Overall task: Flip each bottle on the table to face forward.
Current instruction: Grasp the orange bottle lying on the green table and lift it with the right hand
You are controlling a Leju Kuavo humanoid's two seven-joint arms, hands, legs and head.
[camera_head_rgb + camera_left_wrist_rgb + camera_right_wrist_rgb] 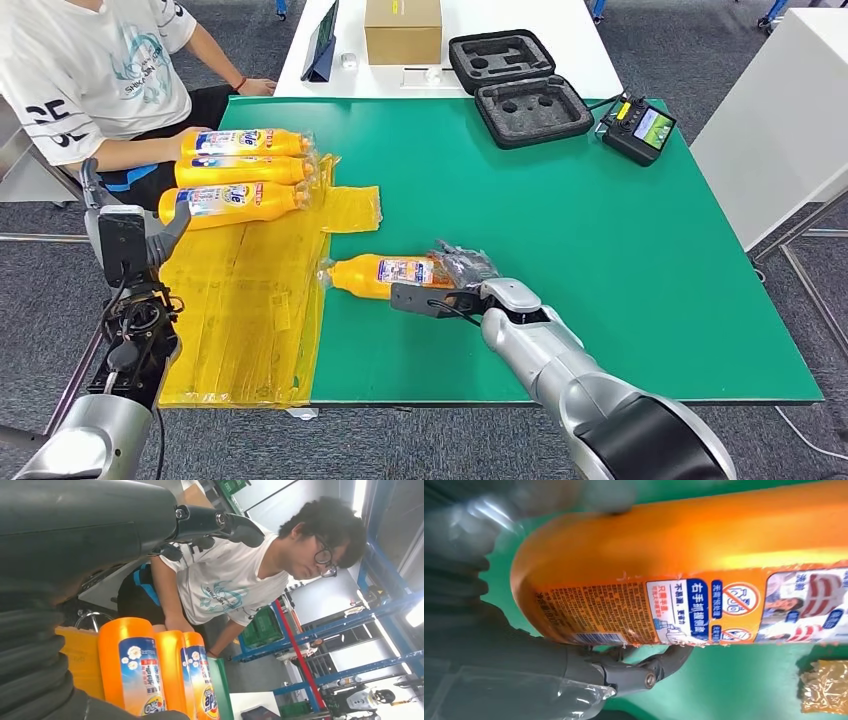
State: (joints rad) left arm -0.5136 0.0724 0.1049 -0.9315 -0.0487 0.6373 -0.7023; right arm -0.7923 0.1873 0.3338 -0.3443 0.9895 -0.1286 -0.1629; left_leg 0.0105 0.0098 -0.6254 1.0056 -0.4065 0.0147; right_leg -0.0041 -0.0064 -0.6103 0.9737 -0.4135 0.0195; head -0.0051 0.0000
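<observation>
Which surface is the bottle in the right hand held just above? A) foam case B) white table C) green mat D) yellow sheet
C: the bottle held by the right hand is just above the green mat, just past the yellow sheet's edge.

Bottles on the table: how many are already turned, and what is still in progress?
Done: two of the three bottles side by side on the yellow sheet lie front label up; the middle one's label faces sideways. In hand: the right hand grips the base of the fourth bottle just above the green mat, back label showing. Left hand holds nothing.
</observation>
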